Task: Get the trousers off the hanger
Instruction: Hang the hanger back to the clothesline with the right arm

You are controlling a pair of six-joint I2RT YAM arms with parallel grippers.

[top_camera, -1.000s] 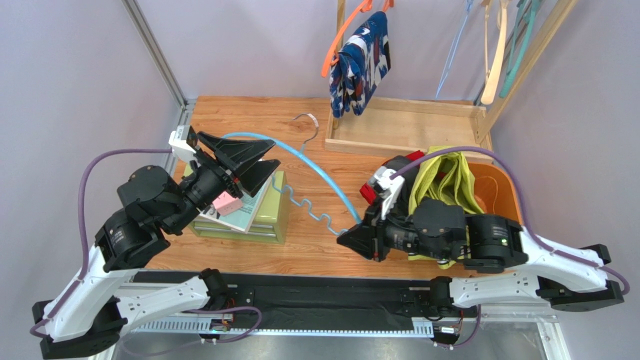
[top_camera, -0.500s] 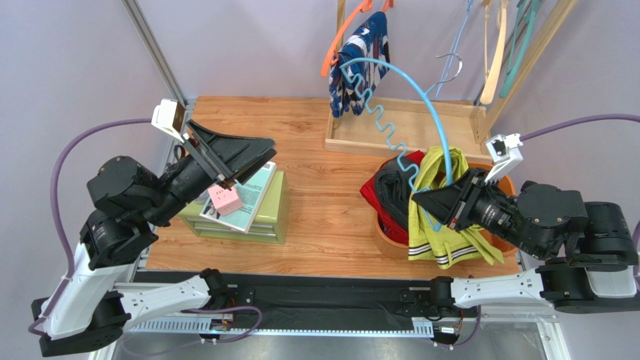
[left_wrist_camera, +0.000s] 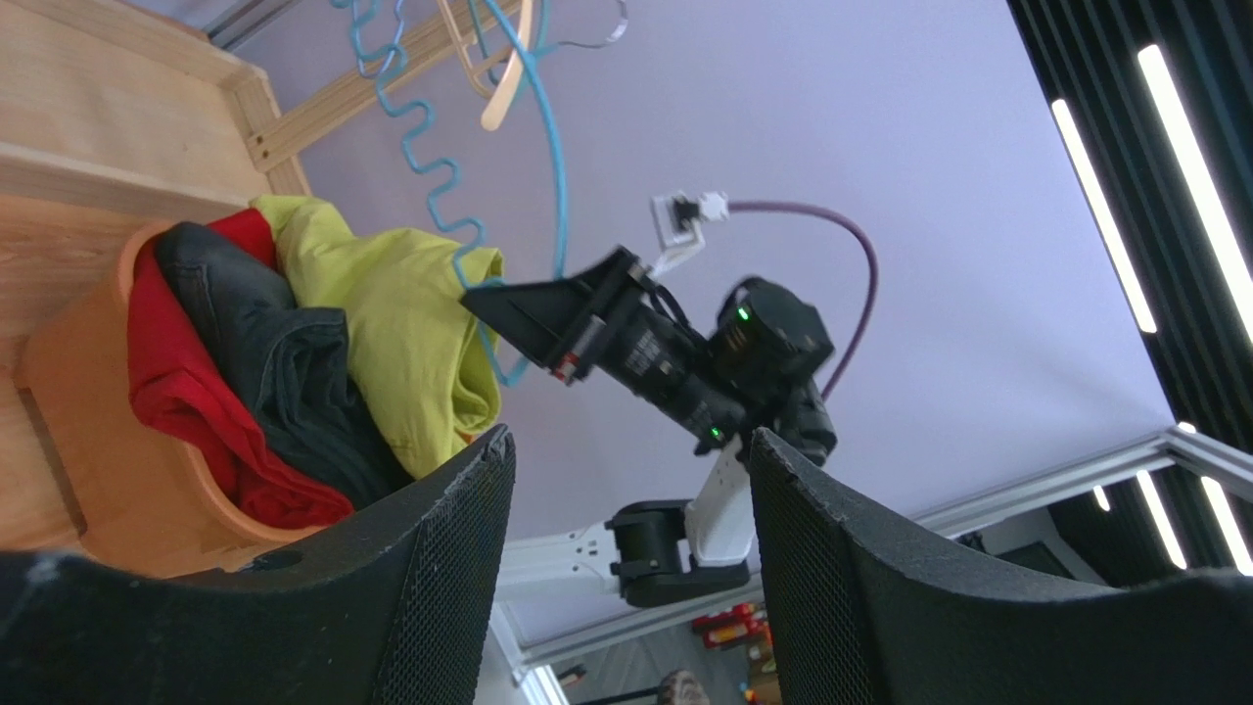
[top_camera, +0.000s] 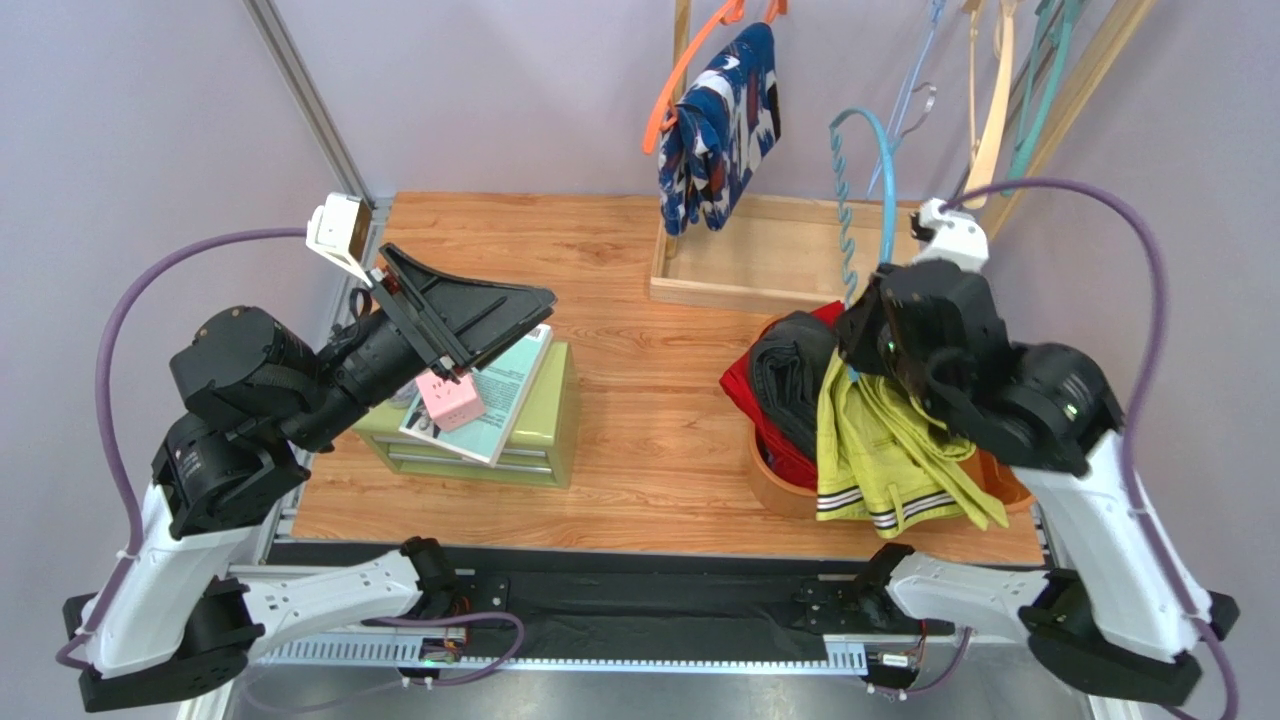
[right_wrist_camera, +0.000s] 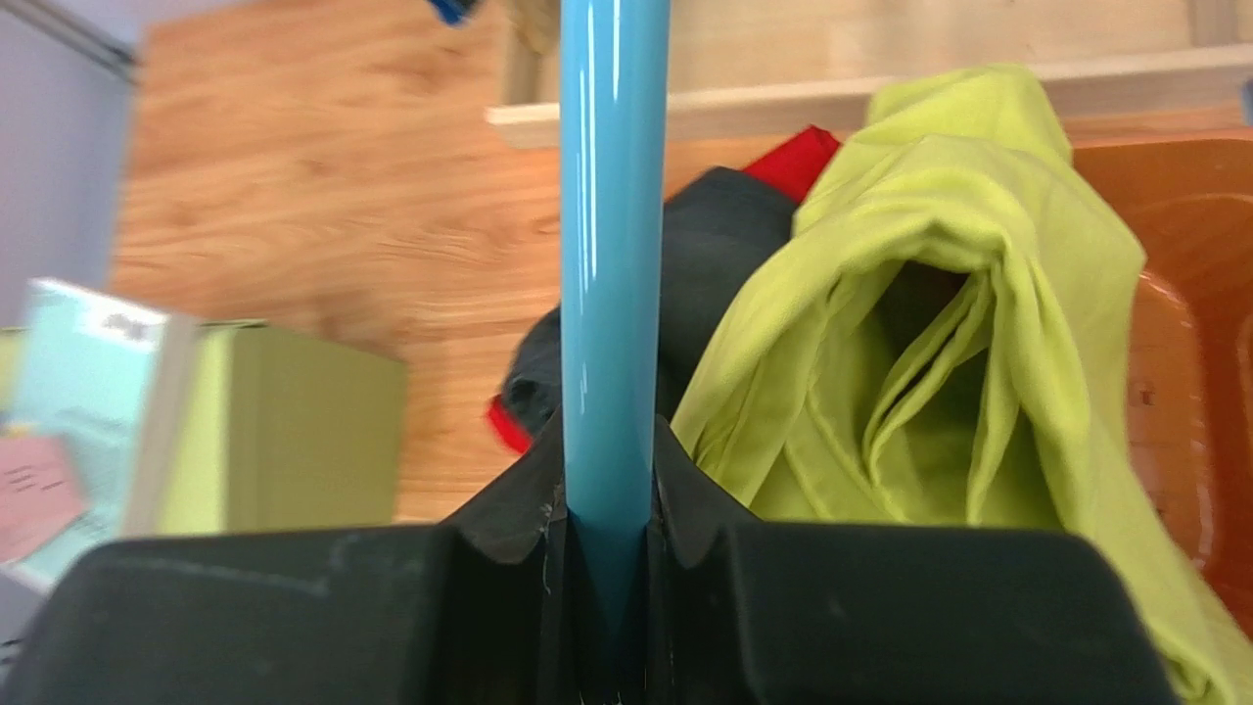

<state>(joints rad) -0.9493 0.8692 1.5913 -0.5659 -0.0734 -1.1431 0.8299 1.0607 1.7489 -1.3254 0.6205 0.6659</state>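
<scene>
My right gripper (top_camera: 879, 300) is shut on the bare blue hanger (top_camera: 860, 165), holding it upright beside the wooden rack; its blue bar (right_wrist_camera: 611, 250) is pinched between the jaws of that gripper (right_wrist_camera: 608, 463). Yellow-green trousers (top_camera: 887, 435) with striped cuffs drape over the orange basket (top_camera: 781, 488), which also holds black trousers (top_camera: 784, 375) and red trousers (top_camera: 744, 393). Navy patterned trousers (top_camera: 721, 128) hang on an orange hanger (top_camera: 679, 72) at the back. My left gripper (top_camera: 504, 312) is open and empty above the green box, and between its jaws the left gripper (left_wrist_camera: 630, 436) frames the right arm.
A green drawer box (top_camera: 519, 443) with books and a pink item on top stands at the left. The wooden rack's base frame (top_camera: 796, 255) lies at the back, with several bare hangers (top_camera: 999, 105) hanging at the upper right.
The right arm has carried the blue hanger away from the left gripper, swung it right over the basket and up beside the rack. The left gripper rose a little and stays open.
</scene>
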